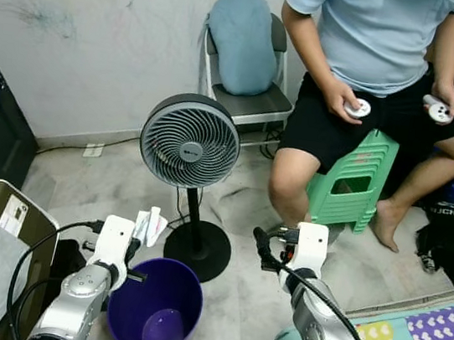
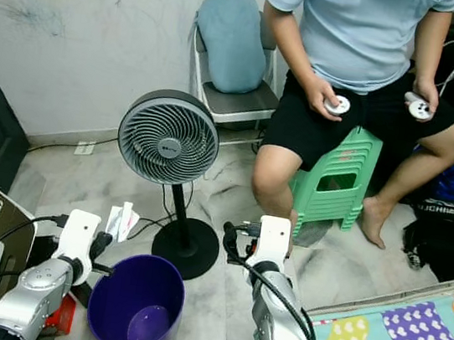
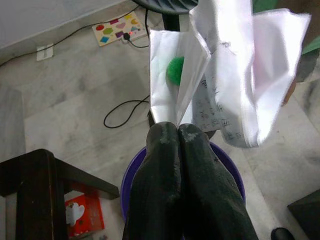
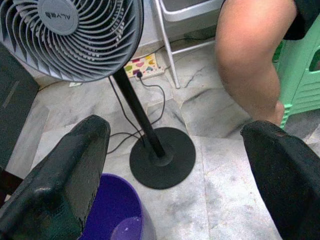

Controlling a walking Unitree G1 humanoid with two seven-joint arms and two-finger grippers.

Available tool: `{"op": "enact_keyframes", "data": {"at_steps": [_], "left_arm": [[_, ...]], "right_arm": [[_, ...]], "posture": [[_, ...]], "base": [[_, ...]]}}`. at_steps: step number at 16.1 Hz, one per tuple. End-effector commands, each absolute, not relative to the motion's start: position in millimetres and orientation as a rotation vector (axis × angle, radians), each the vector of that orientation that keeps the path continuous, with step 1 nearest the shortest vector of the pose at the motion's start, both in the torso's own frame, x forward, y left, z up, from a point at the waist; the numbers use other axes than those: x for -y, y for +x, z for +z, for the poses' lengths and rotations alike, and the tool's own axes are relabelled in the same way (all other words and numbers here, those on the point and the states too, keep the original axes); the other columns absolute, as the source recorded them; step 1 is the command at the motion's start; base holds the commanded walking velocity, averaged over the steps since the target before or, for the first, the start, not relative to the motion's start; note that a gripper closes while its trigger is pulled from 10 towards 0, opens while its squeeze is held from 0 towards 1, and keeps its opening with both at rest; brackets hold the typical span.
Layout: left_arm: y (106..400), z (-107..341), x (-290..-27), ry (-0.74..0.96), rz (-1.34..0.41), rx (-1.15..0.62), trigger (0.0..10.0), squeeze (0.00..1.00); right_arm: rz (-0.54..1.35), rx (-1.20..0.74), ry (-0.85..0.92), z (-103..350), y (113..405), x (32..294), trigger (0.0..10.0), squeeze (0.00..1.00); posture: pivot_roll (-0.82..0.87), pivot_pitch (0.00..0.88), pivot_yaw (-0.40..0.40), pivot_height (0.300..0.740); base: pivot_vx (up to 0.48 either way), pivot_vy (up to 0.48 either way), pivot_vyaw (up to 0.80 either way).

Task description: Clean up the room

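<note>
The left end effector (image 1: 138, 246) is held just above the near-left rim of the purple bin (image 1: 155, 305), its two black fingers (image 3: 177, 165) pressed together on a crumpled white paper wrapper (image 3: 225, 70). The wrapper is pinched at its lower edge and stands up from the fingertips; printed text and a green spot can be seen on it in the left wrist view. Directly beneath the closed fingers the open mouth of the bin is seen, so the wrapper is held over the bin's rim rather than inside it — no contact between paper and bin is visible.

The right end effector (image 1: 263, 247) is raised to the right of the bin, with its fingers (image 4: 65, 180) spread wide apart and nothing between them. Ahead of it, between the spread fingers, the round black base of a standing fan (image 1: 190, 141) is seen on the marble floor (image 1: 107, 183), with the bin's rim just below and to one side.

Beyond the left end effector a colourful power strip (image 3: 119, 29) lies on the floor with a black cable (image 3: 122, 107) trailing from it. Close beside that end effector's wrist a dark wooden piece (image 3: 35, 190) and a small red packet (image 3: 82, 215) are seen.

Further off from the right end effector a person (image 1: 381, 39) is seated on a green plastic stool (image 1: 352, 183) — a white controller (image 1: 357, 108) is held in each hand.
</note>
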State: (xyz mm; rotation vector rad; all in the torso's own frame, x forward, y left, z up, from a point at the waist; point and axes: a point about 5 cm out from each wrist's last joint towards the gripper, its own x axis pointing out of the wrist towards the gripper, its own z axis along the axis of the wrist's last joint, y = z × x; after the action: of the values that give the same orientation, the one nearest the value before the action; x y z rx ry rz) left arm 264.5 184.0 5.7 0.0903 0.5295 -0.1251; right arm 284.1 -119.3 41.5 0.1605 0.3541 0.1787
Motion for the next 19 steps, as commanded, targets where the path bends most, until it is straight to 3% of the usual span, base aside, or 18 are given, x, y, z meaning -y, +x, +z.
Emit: {"op": "enact_keyframes", "data": {"at_steps": [1,13,19], "left_arm": [[268,9,-189,0.105,-0.107,-0.518,0.0,0.0],[282,11,-194,0.125,-0.074,-0.498,0.0,0.0],[259,-6,-226,0.155,-0.015,-0.575,0.0,0.0]], "right_arm": [[0.195,-0.343,0.165,44,288,115,10.0,0.0],[0.191,-0.313,0.188,48,304,108,10.0,0.0],[0.201,-0.385,0.179,27,286,84,10.0,0.0]], "posture": [[-0.16,0.0,0.08,0.74],[-0.15,0.0,0.088,0.74],[-0.15,0.0,0.106,0.74]], "base": [[0.0,0.0,0.0],[0.0,0.0,0.0],[0.0,0.0,0.0]]}}
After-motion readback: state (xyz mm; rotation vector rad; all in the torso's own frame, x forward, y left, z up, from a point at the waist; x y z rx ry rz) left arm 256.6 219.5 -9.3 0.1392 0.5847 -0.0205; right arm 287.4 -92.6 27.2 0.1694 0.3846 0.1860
